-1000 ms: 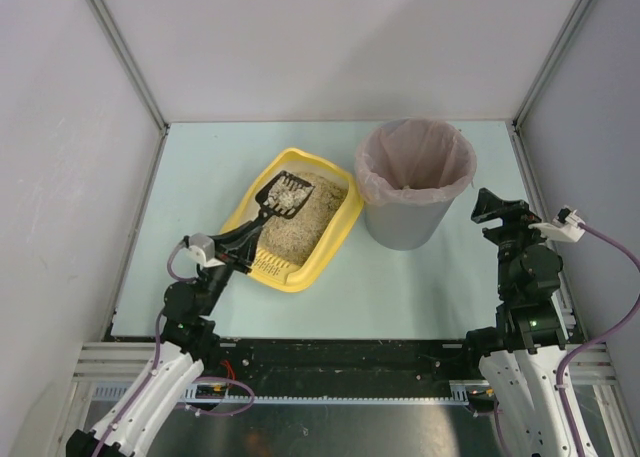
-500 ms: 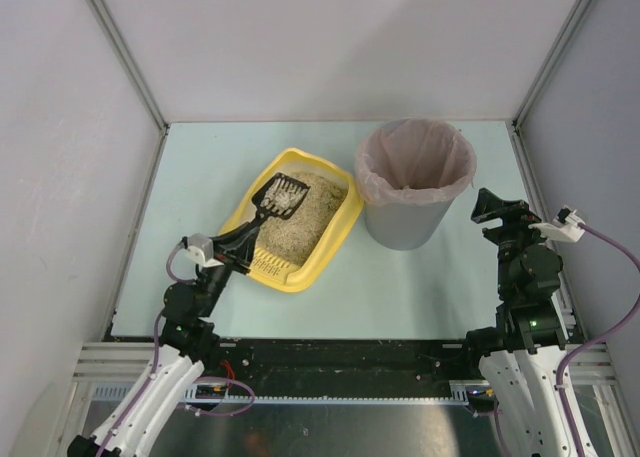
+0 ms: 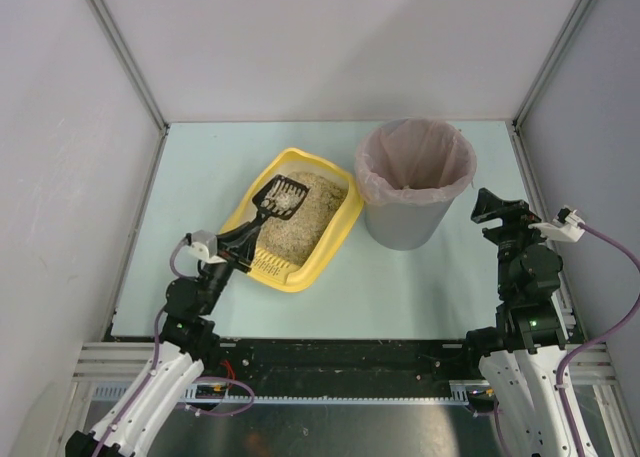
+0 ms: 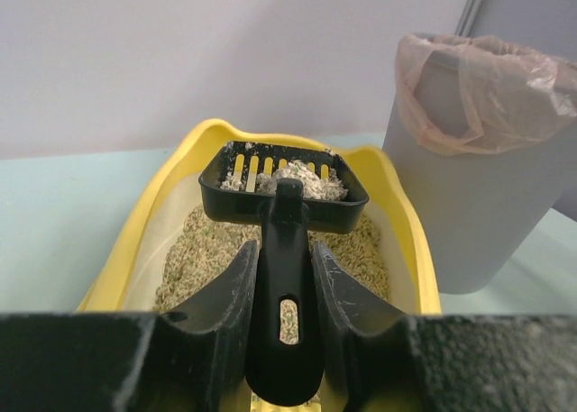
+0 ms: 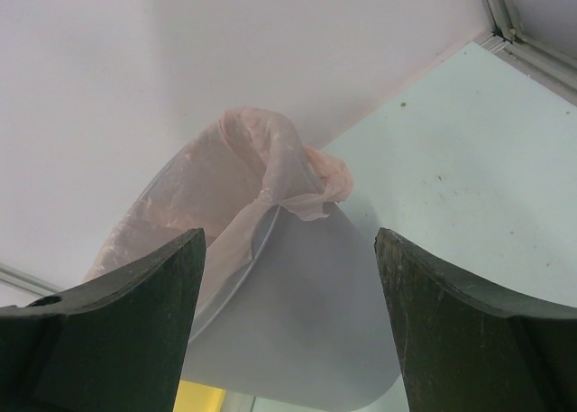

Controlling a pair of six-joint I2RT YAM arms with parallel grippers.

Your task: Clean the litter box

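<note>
On the table (image 3: 420,287), the bin (image 3: 405,227) stands just right of the litter box (image 3: 300,277), left of centre. Only the left wrist view shows the scoop (image 4: 283,250) carrying a pale clump (image 4: 302,179) — held over the litter. Reaching forward, the left gripper (image 3: 238,247) clenches the scoop's handle; the right gripper (image 3: 490,207) hangs released — beside the bin.

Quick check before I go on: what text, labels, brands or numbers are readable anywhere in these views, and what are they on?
None can be read. The litter box, the black scoop, the grey bin and its pinkish liner show no print in any view. The white wrist modules are too small to show any marking.
</note>
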